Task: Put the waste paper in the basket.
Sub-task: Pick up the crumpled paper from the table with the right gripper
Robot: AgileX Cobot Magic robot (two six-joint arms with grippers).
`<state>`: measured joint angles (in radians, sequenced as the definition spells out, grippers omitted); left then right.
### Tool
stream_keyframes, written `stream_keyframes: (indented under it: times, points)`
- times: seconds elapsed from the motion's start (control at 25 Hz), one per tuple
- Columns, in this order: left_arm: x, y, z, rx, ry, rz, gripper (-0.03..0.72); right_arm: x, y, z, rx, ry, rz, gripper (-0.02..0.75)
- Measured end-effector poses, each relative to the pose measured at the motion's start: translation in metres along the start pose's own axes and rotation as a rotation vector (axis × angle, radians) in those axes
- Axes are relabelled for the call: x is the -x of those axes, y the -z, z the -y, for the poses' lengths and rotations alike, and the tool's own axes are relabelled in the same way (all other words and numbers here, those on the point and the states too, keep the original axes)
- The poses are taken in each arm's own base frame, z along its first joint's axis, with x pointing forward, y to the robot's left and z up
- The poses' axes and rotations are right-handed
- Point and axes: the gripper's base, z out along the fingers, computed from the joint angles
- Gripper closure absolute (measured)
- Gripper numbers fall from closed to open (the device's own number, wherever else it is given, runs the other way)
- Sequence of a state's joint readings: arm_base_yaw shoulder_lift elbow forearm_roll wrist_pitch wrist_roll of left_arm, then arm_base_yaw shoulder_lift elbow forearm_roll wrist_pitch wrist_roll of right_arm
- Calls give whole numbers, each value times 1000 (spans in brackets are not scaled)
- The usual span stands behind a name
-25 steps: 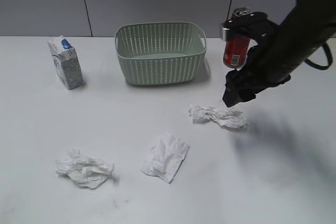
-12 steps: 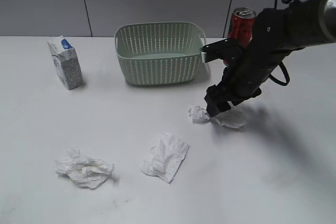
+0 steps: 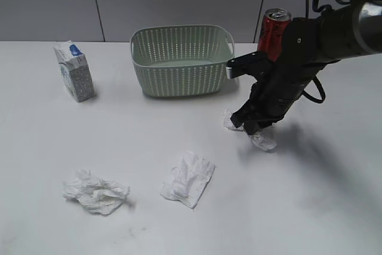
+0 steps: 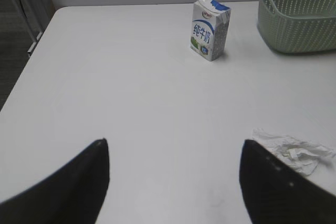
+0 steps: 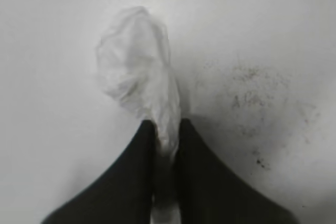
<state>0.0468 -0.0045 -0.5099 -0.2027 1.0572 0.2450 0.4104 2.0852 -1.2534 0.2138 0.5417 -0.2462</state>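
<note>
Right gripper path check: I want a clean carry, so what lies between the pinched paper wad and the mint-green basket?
Only bare white table in the exterior view, between the crumpled white paper wad in the right gripper and the perforated mint-green plastic basket.

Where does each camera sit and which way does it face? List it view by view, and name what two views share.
Exterior: in front of the table, angled down at basket and right gripper.
Left wrist: on the left arm, looking past the open left gripper toward the carton.
Right wrist: looks down at the fingers pinching waste paper.
Shared: exterior and right wrist both show that paper.
</note>
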Motion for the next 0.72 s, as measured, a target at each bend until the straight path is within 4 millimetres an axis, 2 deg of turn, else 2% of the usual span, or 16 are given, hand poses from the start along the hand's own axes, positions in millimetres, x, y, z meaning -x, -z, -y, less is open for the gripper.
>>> stream_keyframes:
  times: [0.08,0.2,0.28,0.52,0.72]
  points:
    - [0,0,0,0,0,0,104,0,0,0,2,0,-7,709]
    - [0,0,0,0,0,0,104,-1,2,-1,14,-7,-27,724]
    - [0,0,0,0,0,0,104,1,12,-4,28,-5,-32,724]
    - [0,0,0,0,0,0,104,26,71,-25,127,136,76,727]
    - [0,0,0,0,0,0,104,71,114,-36,105,196,364,727]
